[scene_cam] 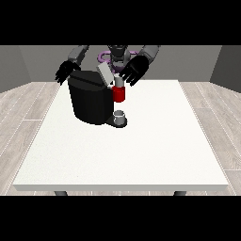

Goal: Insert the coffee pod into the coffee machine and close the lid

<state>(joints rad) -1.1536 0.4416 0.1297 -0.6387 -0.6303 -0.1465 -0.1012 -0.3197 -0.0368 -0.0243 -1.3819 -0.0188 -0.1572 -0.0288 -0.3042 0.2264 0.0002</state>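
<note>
Even, soft light; faint shadows.

The coffee machine (90, 101) is the one big obstacle, a black block standing on the far left part of the tabletop (141, 150). Its raised lid (104, 73) tilts up at the top, and a small cup (120, 116) sits on the base in front of the spout. The robot hand at the view's right (134, 70) hovers with spread fingers just beside the lid. The robot hand at the view's left (67, 71) hangs behind the machine's far corner. The near half and right side of the tabletop offer wide passage.
</note>
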